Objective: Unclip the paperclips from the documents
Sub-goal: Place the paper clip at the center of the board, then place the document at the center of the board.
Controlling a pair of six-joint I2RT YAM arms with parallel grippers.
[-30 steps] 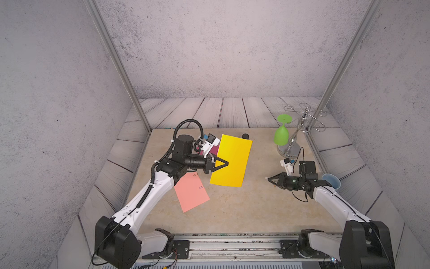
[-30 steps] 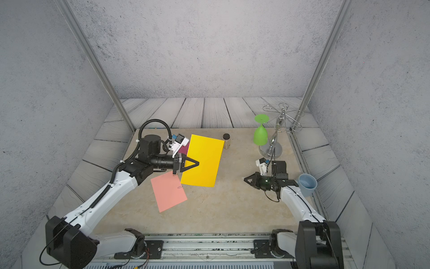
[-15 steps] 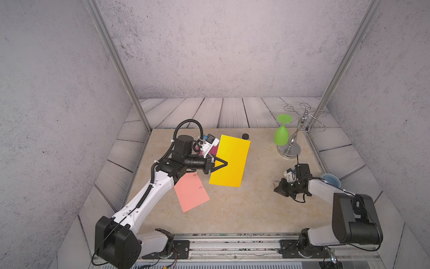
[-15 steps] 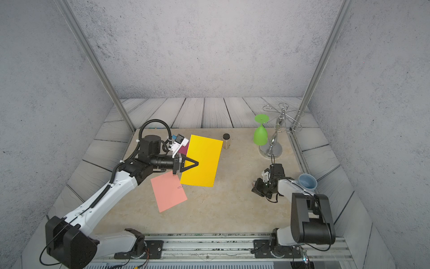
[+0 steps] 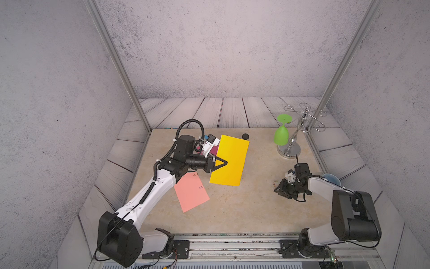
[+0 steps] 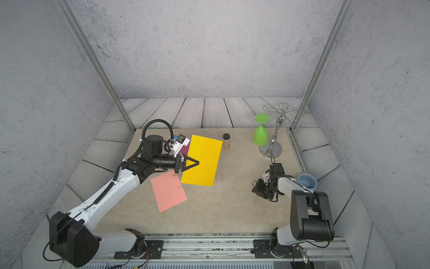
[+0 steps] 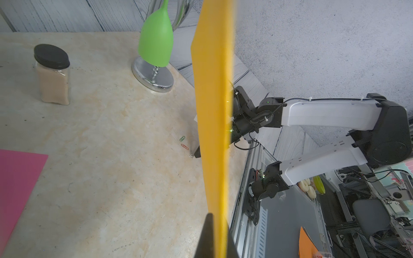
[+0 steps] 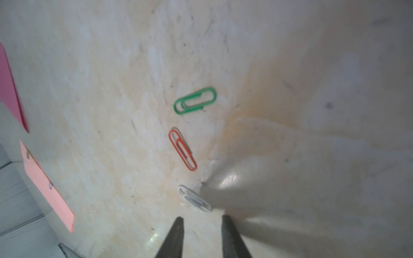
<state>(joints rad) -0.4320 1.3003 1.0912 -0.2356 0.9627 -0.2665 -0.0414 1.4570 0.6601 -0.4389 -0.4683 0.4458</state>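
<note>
While left gripper [image 5: 226, 162] pinches yellow sheet [image 5: 233, 145], paperclips [image 8: 194, 101] loose.

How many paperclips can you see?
5. A green clip, a red clip and a white clip lie loose by the right gripper; a green clip and a blue clip sit on the salmon sheet. The yellow sheet may hide more.
</note>
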